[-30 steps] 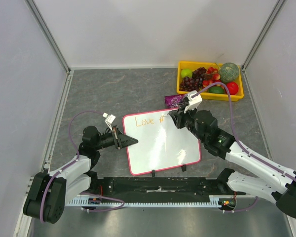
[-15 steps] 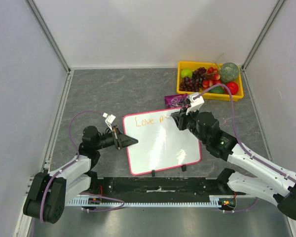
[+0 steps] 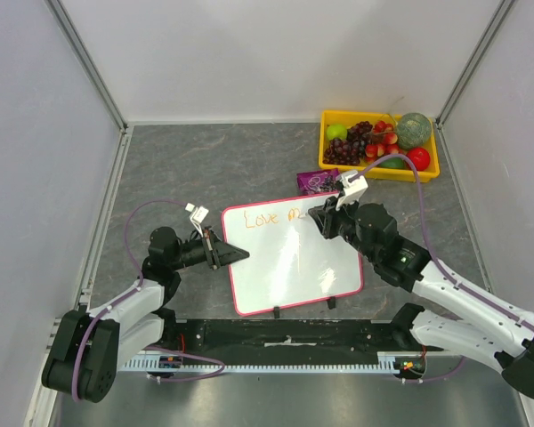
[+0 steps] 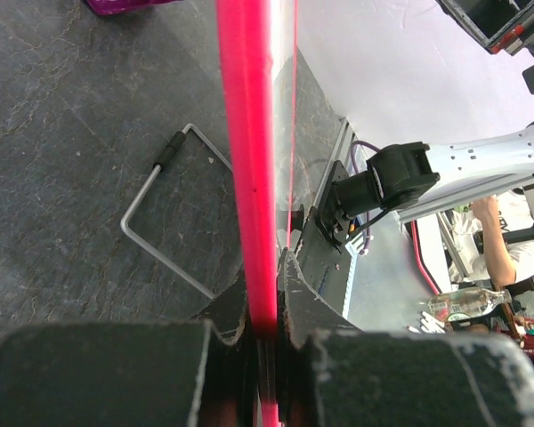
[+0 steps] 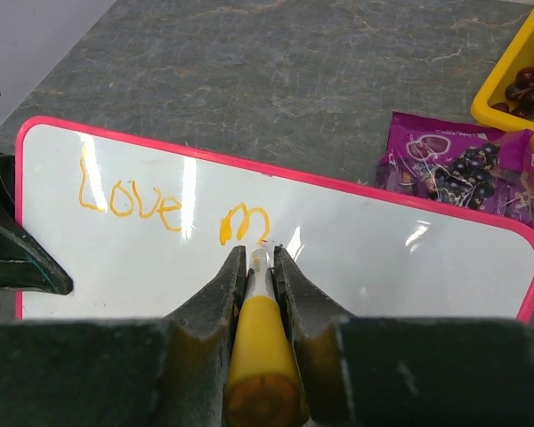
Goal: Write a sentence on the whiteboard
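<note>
The whiteboard (image 3: 294,258) with its pink-red frame stands propped up at a slant on the grey table. Orange writing (image 3: 269,216) along its top reads "Love m"; it also shows in the right wrist view (image 5: 173,212). My left gripper (image 3: 240,254) is shut on the board's left frame edge (image 4: 254,178). My right gripper (image 3: 319,218) is shut on an orange marker (image 5: 260,351), its tip touching the whiteboard (image 5: 356,258) just right of the "m".
A yellow tray (image 3: 425,171) of fruit stands at the back right. A purple snack packet (image 3: 317,181) lies just behind the board; it also shows in the right wrist view (image 5: 454,169). A wire stand (image 4: 160,222) shows beside the board's edge.
My right gripper has moved the marker a little to the right along the top line, and the "m" after "Love" has been filled out. The left arm has not moved.
</note>
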Motion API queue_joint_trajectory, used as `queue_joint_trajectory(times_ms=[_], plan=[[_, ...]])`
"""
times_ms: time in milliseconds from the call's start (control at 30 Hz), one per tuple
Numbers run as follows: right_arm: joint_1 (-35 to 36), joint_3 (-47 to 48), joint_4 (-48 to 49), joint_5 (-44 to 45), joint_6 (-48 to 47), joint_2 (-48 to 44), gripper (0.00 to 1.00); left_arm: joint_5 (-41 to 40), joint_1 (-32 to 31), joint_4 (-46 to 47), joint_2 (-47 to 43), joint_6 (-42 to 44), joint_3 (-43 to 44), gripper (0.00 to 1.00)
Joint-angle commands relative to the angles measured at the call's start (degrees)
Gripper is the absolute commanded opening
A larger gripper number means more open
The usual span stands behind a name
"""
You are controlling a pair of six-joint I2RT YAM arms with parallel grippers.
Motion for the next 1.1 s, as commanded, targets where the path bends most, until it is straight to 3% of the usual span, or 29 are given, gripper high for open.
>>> queue_joint_trajectory(times_ms=[0, 533, 1067], plan=[[-0.16, 3.84, -3.29, -0.51, -0.93, -0.96, 0.00, -3.02, -0.66, -0.61, 0.51, 9.28, -1.00, 0.02], [-2.27, 5.35, -3.03, 2.82, -0.67, -0.79, 0.00, -3.02, -0.57, -0.79, 0.25, 9.37, -1.09, 0.02], [-5.96, 1.39, -0.39, -2.10, -0.05, 1.14, 0.00, -3.11, -0.74, -0.88, 0.33, 9.45, -1.00, 0.02]])
